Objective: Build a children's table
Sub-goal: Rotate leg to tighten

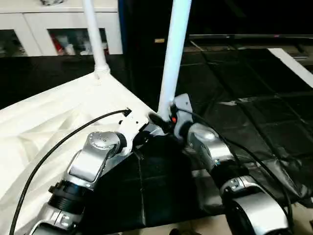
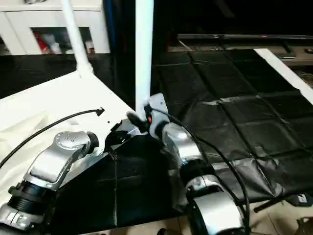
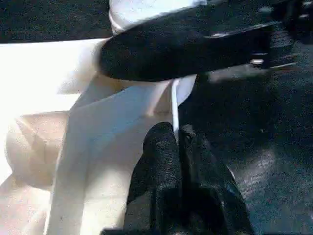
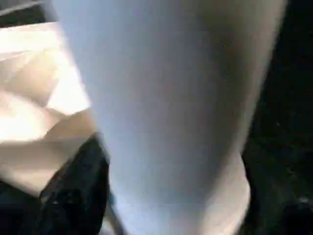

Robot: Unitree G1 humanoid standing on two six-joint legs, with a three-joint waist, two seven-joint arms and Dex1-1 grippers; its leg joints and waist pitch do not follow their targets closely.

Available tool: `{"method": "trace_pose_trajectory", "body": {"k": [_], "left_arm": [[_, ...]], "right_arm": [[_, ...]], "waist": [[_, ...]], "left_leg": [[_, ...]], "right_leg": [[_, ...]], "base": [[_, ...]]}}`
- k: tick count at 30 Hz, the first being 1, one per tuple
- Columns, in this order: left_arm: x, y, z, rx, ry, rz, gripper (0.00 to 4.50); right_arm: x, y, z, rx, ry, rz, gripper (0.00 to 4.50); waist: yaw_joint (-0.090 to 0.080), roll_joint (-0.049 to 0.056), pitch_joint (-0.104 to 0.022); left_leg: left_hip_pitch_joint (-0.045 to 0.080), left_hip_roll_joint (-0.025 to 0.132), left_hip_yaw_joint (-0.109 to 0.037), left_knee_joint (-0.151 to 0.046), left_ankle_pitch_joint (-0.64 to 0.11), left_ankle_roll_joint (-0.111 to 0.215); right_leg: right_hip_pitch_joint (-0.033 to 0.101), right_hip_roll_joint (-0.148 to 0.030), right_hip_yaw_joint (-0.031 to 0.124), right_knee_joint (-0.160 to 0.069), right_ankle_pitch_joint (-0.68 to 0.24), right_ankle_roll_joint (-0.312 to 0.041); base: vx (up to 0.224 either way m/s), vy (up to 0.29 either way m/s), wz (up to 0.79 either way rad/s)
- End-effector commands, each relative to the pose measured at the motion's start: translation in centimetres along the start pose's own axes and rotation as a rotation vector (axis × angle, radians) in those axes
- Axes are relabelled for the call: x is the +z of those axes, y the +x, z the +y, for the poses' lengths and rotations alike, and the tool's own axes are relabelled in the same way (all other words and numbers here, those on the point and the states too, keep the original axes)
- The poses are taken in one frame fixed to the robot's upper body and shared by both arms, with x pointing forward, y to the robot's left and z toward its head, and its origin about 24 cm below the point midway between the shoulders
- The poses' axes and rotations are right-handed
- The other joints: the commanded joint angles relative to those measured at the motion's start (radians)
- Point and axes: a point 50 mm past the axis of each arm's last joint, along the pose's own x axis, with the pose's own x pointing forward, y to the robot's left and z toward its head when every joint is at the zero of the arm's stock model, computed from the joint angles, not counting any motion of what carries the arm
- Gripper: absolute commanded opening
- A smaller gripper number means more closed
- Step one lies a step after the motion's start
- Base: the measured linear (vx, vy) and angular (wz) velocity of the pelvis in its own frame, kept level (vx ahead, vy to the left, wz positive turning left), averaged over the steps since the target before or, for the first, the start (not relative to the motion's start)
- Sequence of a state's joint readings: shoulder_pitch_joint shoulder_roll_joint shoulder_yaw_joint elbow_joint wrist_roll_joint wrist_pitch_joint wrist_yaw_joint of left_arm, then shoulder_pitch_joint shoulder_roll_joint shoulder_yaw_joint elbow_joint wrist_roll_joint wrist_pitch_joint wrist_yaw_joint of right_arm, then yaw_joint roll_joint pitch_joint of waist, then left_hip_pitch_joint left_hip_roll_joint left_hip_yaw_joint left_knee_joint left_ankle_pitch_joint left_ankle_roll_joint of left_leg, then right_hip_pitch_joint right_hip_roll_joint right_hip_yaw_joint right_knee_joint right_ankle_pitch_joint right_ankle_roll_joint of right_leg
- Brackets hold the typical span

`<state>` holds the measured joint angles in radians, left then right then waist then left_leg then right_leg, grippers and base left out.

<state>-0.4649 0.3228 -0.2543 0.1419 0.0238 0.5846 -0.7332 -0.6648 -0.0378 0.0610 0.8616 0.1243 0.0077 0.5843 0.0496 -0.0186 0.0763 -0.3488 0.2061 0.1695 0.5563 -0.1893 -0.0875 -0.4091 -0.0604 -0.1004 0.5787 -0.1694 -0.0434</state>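
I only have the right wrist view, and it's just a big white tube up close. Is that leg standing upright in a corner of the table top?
Observer: Yes. The long white tapered tube leg stands upright at the near corner of the white plastic rectangular top, with the right gripper at its foot.
Operator: Any other legs in?
Observer: One more white tube leg stands upright at the far corner.
Operator: Where's the left gripper?
Observer: The left gripper is shut, apparently pinching a thin white rib of the top, just beside the near leg.
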Motion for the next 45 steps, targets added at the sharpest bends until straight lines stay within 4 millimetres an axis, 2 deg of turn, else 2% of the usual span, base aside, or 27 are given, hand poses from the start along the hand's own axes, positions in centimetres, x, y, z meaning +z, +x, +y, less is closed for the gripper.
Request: {"method": "trace_pose_trajectory", "body": {"k": [1, 2, 3, 4, 6, 7, 8, 9, 10, 11, 13, 17, 20, 26, 29, 32, 34, 36, 37, 38, 41, 43, 45], "left_arm": [[0.2, -0.2, 0.6, -0.026, 0.061, -0.005, 0.00], [0.1, -0.2, 0.7, -0.036, 0.071, -0.005, 0.00], [0.0, -0.2, 0.7, -0.069, 0.099, -0.003, 0.00], [-0.1, -0.3, 0.8, -0.099, 0.119, 0.005, 0.00], [-0.2, -0.4, 0.8, -0.118, 0.138, 0.005, 0.00], [-0.5, -0.5, 0.9, -0.161, 0.157, 0.014, 0.00], [-0.7, -0.6, 0.8, -0.188, 0.182, 0.019, 0.00], [-0.8, -0.6, 0.8, -0.213, 0.199, 0.023, 0.00], [-0.9, -0.6, 0.8, -0.230, 0.212, 0.024, 0.00], [-1.1, -0.7, 0.7, -0.257, 0.220, 0.032, 0.00], [-1.6, -0.9, 0.6, -0.322, 0.251, 0.050, 0.00], [-2.2, -1.2, 0.3, -0.436, 0.292, 0.066, 0.00], [-2.5, -1.4, -0.2, -0.538, 0.318, 0.071, 0.00], [-2.6, -1.5, -0.9, -0.652, 0.400, 0.093, 0.00], [-2.6, -1.4, -1.1, -0.675, 0.425, 0.100, 0.00], [-2.5, -1.4, -1.4, -0.707, 0.457, 0.105, 0.00], [-2.5, -1.3, -1.6, -0.725, 0.468, 0.105, 0.00], [-2.5, -1.3, -1.8, -0.735, 0.474, 0.105, 0.00], [-2.5, -1.2, -1.8, -0.737, 0.475, 0.104, 0.00], [-2.5, -1.2, -1.9, -0.739, 0.476, 0.103, 0.00], [-2.5, -1.2, -1.8, -0.740, 0.478, 0.102, 0.00], [-2.6, -1.3, -1.7, -0.740, 0.480, 0.104, 0.00], [-2.6, -1.3, -1.7, -0.740, 0.481, 0.105, 0.00]], "right_arm": [[-1.8, -1.2, 0.1, 0.055, 0.018, 0.043, 3.93], [-1.8, -1.5, 0.0, 0.066, 0.015, 0.040, 3.99], [-1.9, -2.2, -0.2, 0.095, -0.001, 0.039, 4.07], [-2.0, -2.9, -0.4, 0.120, -0.019, 0.043, 4.18], [-2.1, -3.3, -0.5, 0.132, -0.026, 0.046, 4.37], [-2.0, -4.1, -1.0, 0.154, -0.045, 0.050, 4.48], [-1.9, -4.6, -1.3, 0.164, -0.059, 0.055, 4.48], [-1.8, -5.0, -1.5, 0.176, -0.072, 0.057, 4.48], [-1.7, -5.3, -1.7, 0.184, -0.080, 0.058, 4.48], [-1.5, -5.7, -2.0, 0.200, -0.092, 0.060, 4.48], [-0.8, -6.8, -2.5, 0.251, -0.122, 0.059, 4.48], [0.1, -8.2, -3.0, 0.359, -0.173, 0.100, 4.48], [0.7, -9.1, -3.1, 0.461, -0.210, 0.151, 4.48], [1.2, -9.1, -2.1, 0.651, -0.259, 0.217, 4.48], [1.2, -8.8, -1.6, 0.691, -0.275, 0.229, 4.48], [1.1, -8.1, -1.0, 0.720, -0.281, 0.231, 4.48], [1.2, -7.6, -0.7, 0.739, -0.257, 0.220, 4.48], [1.1, -7.3, -0.4, 0.752, -0.247, 0.220, 4.48], [1.0, -7.3, -0.3, 0.762, -0.237, 0.222, 4.21], [1.0, -7.3, -0.3, 0.769, -0.229, 0.222, 4.14], [1.0, -7.3, -0.2, 0.777, -0.221, 0.223, 4.02], [0.9, -7.2, -0.1, 0.785, -0.215, 0.225, 3.70], [0.9, -7.1, -0.1, 0.788, -0.212, 0.225, 3.65]], "waist": [[0.005, 0.018, -0.060], [0.006, 0.021, -0.061], [0.009, 0.019, -0.058], [0.013, 0.022, -0.058], [0.014, 0.022, -0.059], [0.017, 0.022, -0.057], [0.018, 0.021, -0.058], [0.019, 0.026, -0.058], [0.018, 0.023, -0.059], [0.020, 0.032, -0.059], [0.021, 0.028, -0.060], [0.035, 0.030, -0.062], [0.045, 0.023, -0.063], [0.058, 0.021, -0.062], [0.065, 0.018, -0.063], [0.062, 0.016, -0.063], [0.063, 0.014, -0.064], [0.064, 0.017, -0.063], [0.065, 0.018, -0.063], [0.065, 0.014, -0.064], [0.066, 0.015, -0.065], [0.066, 0.015, -0.065], [0.067, 0.014, -0.065]], "left_leg": [[-0.004, 0.027, -0.001, -0.051, -0.118, 0.077], [-0.003, 0.028, -0.002, -0.052, -0.119, 0.075], [-0.002, 0.025, -0.001, -0.052, -0.127, 0.079], [-0.001, 0.027, -0.001, -0.052, -0.132, 0.076], [-0.001, 0.027, -0.002, -0.052, -0.132, 0.073], [-0.001, 0.024, -0.001, -0.051, -0.138, 0.075], [0.000, 0.026, 0.000, -0.051, -0.136, 0.072], [-0.001, 0.026, -0.002, -0.050, -0.126, 0.072], [-0.003, 0.027, -0.002, -0.050, -0.119, 0.075], [-0.001, 0.027, -0.002, -0.049, -0.115, 0.075], [-0.001, 0.025, -0.001, -0.046, -0.106, 0.089], [0.000, 0.028, 0.001, -0.042, -0.095, 0.104], [-0.001, 0.029, 0.003, -0.041, -0.098, 0.109], [0.001, 0.033, 0.002, -0.042, -0.120, 0.096], [0.009, 0.036, 0.004, -0.041, -0.123, 0.087], [0.001, 0.034, 0.001, -0.041, -0.118, 0.083], [0.002, 0.033, 0.002, -0.041, -0.120, 0.080], [0.005, 0.035, 0.002, -0.041, -0.126, 0.074], [0.005, 0.035, 0.002, -0.040, -0.126, 0.073], [0.005, 0.034, 0.003, -0.040, -0.124, 0.075], [0.000, 0.034, 0.001, -0.039, -0.113, 0.076], [-0.001, 0.032, 0.002, -0.039, -0.112, 0.076], [-0.002, 0.032, 0.001, -0.039, -0.115, 0.074]], "right_leg": [[0.068, -0.082, 0.064, -0.050, -0.100, -0.227], [0.069, -0.083, 0.064, -0.049, -0.105, -0.226], [0.067, -0.079, 0.062, -0.057, -0.130, -0.214], [0.066, -0.080, 0.063, -0.056, -0.143, -0.209], [0.067, -0.081, 0.063, -0.055, -0.152, -0.209], [0.065, -0.080, 0.062, -0.062, -0.185, -0.202], [0.066, -0.082, 0.063, -0.060, -0.186, -0.201], [0.066, -0.082, 0.063, -0.057, -0.180, -0.201], [0.067, -0.082, 0.063, -0.055, -0.170, -0.204], [0.066, -0.081, 0.062, -0.054, -0.160, -0.208], [0.068, -0.077, 0.062, -0.051, -0.125, -0.215], [0.069, -0.077, 0.060, -0.047, -0.102, -0.223], [0.068, -0.077, 0.059, -0.047, -0.115, -0.224], [0.065, -0.083, 0.061, -0.051, -0.186, -0.210], [0.059, -0.083, 0.063, -0.050, -0.193, -0.211], [0.063, -0.084, 0.062, -0.046, -0.192, -0.207], [0.062, -0.086, 0.063, -0.047, -0.207, -0.201], [0.058, -0.084, 0.065, -0.047, -0.218, -0.199], [0.058, -0.084, 0.065, -0.045, -0.207, -0.205], [0.059, -0.083, 0.065, -0.045, -0.202, -0.205], [0.063, -0.084, 0.065, -0.040, -0.189, -0.202], [0.063, -0.085, 0.065, -0.042, -0.197, -0.197], [0.063, -0.085, 0.064, -0.043, -0.210, -0.191]], "base": [[0.000, 0.000, 0.00], [0.000, 0.000, 0.00], [0.000, 0.000, 0.00], [0.000, 0.000, 0.00], [0.000, 0.000, 0.00], [0.000, 0.000, 0.00], [0.000, 0.000, 0.00], [0.000, 0.000, 0.00], [0.000, 0.000, 0.00], [0.000, 0.000, 0.00], [0.000, 0.000, 0.00], [0.000, 0.000, 0.00], [0.000, 0.000, 0.00], [0.000, 0.000, 0.00], [0.000, 0.000, 0.00], [0.000, 0.000, 0.00], [0.000, 0.000, 0.00], [0.000, 0.000, 0.00], [0.000, 0.000, 0.00], [0.000, 0.000, 0.00], [0.000, 0.000, 0.00], [0.000, 0.000, 0.00], [0.000, 0.000, 0.00]]}}
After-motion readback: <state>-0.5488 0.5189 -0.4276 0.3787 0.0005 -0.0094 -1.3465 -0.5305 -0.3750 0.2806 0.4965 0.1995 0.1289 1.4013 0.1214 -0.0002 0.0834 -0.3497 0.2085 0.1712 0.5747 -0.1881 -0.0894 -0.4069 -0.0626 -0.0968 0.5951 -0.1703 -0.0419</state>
